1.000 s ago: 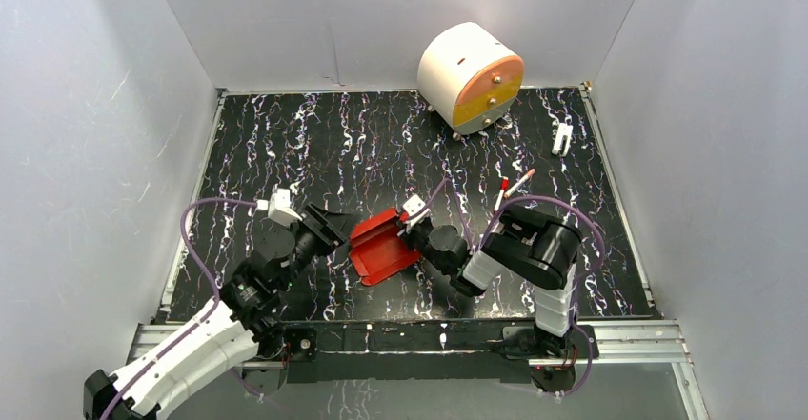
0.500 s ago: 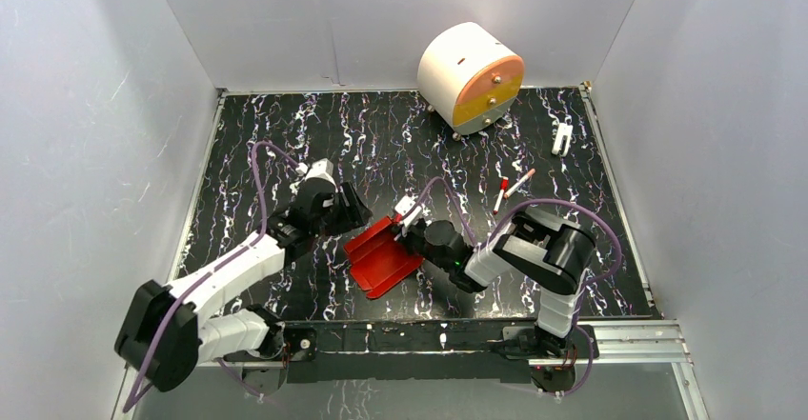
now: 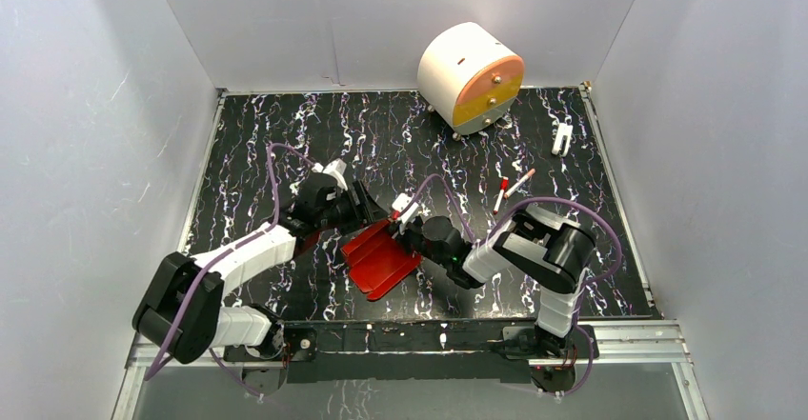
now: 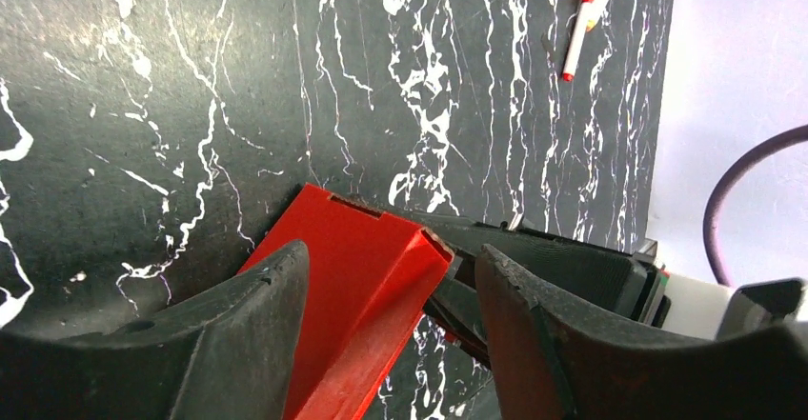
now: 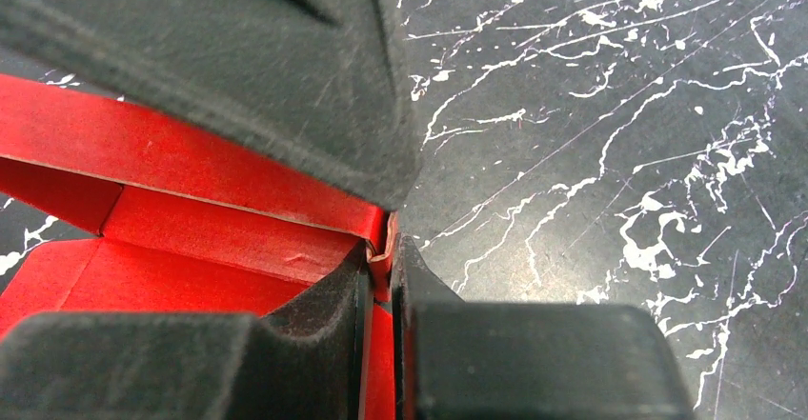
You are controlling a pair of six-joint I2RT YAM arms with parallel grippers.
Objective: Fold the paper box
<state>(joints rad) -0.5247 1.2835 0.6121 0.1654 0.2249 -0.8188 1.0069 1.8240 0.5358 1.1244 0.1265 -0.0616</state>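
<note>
Setting: black marble-patterned table [image 3: 286,134] with white veins, enclosed by plain pale walls; a large white-and-orange drum [image 3: 470,77] sits at the far side.
Box position: the paper box [image 3: 381,260] lies near the middle of the table, close to the near edge, between the two arms.
Step in hand: shaping the side walls, judging by the grips. The right gripper [image 3: 405,225] is pinched tight on the thin upper edge of one raised wall. The left gripper [image 4: 391,268] has its jaws apart, straddling the far corner of the box without squeezing it.
Next move: likely the left jaws must close on that wall or press it inward while the right side anchors the card.
Box look: bright red thin card, an open tray with creased, upright walls and a flat floor.
Pens: two small red-capped white pens [image 3: 510,187] lie well apart from the box.
</note>
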